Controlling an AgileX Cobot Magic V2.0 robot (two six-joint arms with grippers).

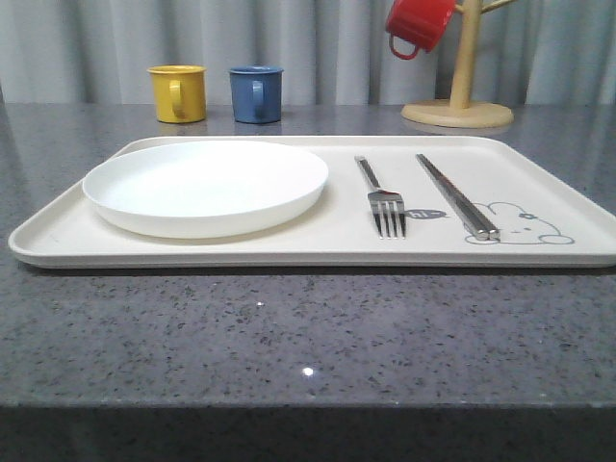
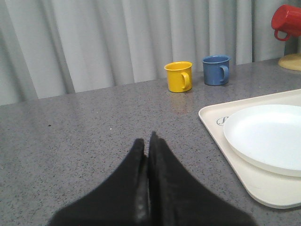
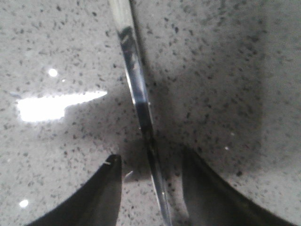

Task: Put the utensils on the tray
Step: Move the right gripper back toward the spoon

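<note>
The cream tray [image 1: 289, 258] lies across the grey stone table. On its right half a silver fork [image 1: 385, 202] and a pair of chopsticks [image 1: 457, 197] lie side by side, pointing front to back. My left gripper [image 2: 146, 141] is shut on nothing and hovers over bare table beside the tray's [image 2: 263, 193] left end. In the right wrist view a slim silver utensil handle [image 3: 136, 89] lies flat on the speckled table. My right gripper [image 3: 150, 155] is open, low over it, one finger on either side of the handle and not touching it. The utensil's head is out of view.
A round white plate [image 1: 207, 183] fills the tray's left half. Behind the tray stand a yellow mug [image 1: 177, 93] and a blue mug [image 1: 256, 93]. A red mug [image 1: 419, 24] hangs on a wooden stand [image 1: 457, 111] at the back right.
</note>
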